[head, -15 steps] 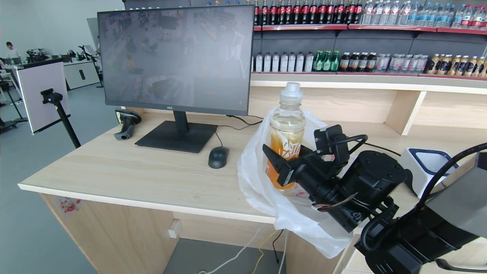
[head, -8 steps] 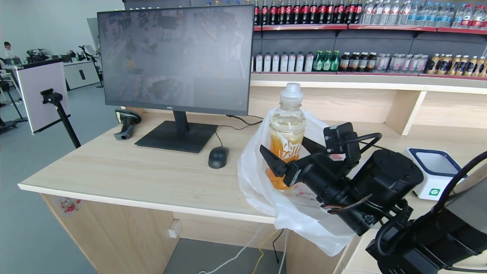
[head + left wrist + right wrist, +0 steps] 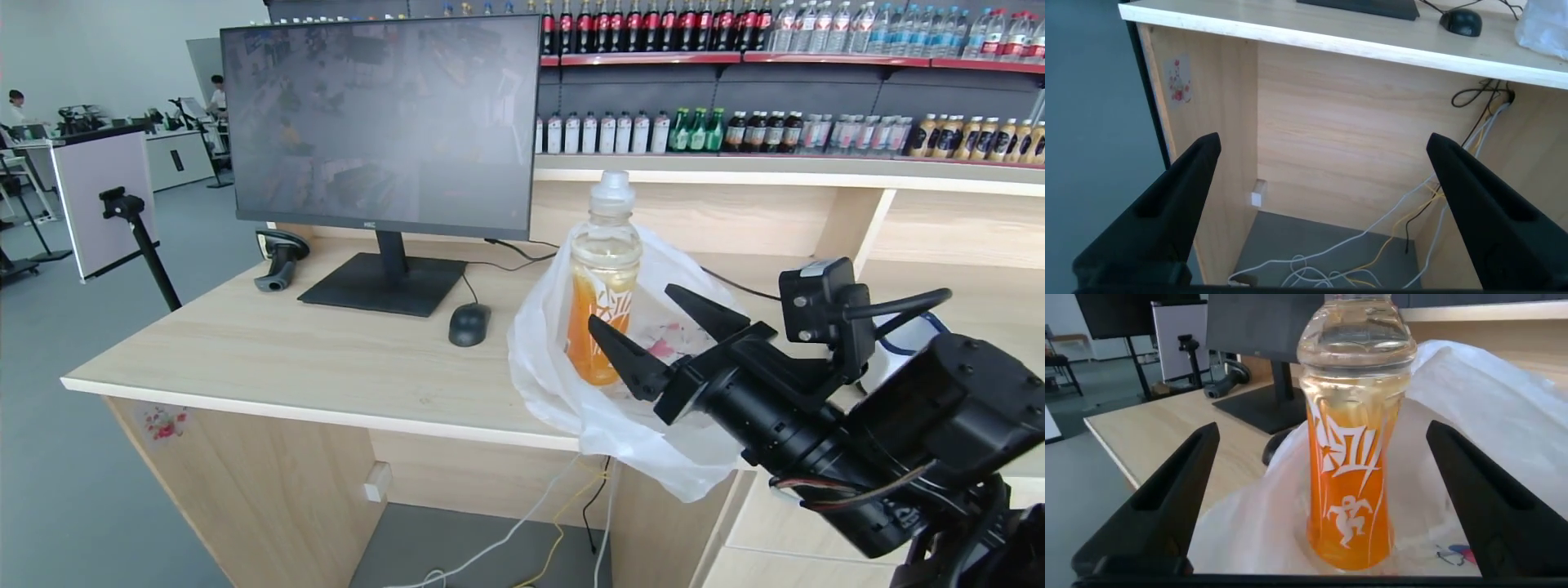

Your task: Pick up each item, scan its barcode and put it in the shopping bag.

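Right hand [image 3: 630, 304], wide open and empty beside the orange drink bottle [image 3: 604, 269] standing in the shopping bag [image 3: 555, 384], should retreat straight without snagging plastic.

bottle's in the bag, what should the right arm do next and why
Probably draw the right gripper back, clear of the shopping bag: the bottle stands upright inside it, and the jaws are open and apart from it, so this item looks done.
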You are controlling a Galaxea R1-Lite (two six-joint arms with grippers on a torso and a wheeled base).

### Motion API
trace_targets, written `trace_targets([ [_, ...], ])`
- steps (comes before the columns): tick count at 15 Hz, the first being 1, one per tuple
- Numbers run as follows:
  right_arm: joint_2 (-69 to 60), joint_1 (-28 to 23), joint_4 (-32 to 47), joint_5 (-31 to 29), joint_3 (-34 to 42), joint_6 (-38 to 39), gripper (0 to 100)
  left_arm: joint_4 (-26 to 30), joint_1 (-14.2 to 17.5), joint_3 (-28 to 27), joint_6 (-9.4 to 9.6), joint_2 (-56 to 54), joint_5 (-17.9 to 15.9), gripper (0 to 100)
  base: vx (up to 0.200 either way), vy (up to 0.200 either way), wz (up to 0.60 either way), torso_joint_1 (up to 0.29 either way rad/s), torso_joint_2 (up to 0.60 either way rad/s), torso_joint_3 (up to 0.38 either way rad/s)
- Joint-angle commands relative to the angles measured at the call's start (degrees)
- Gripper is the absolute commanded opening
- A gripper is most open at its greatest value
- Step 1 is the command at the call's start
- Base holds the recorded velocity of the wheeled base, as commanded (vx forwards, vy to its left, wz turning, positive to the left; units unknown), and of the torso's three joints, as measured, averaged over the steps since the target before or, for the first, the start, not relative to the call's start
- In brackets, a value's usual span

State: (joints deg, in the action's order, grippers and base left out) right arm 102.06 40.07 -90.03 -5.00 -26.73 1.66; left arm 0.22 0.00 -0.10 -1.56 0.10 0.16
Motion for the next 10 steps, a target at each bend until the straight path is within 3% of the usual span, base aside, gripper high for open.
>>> trace_targets([
  [1,-2.04,0.01,0.03,-0.01,1.16,0.1,100,0.04,0.0,0.01,-0.02,-0.01,0.02,100,-0.2,0.0,0.0,-0.017,0.0,0.007],
  [4,-2.04,-0.17,0.03,-0.01,1.07,0.72,100,0.04,0.0,0.01,-0.02,-0.01,0.02,100,0.0,0.0,0.0,0.0,0.0,0.0],
  [10,-2.39,0.01,0.03,-0.01,1.25,0.63,100,0.04,0.0,0.01,-0.02,-0.01,0.02,100,0.0,0.0,-0.6,0.008,0.0,0.005],
])
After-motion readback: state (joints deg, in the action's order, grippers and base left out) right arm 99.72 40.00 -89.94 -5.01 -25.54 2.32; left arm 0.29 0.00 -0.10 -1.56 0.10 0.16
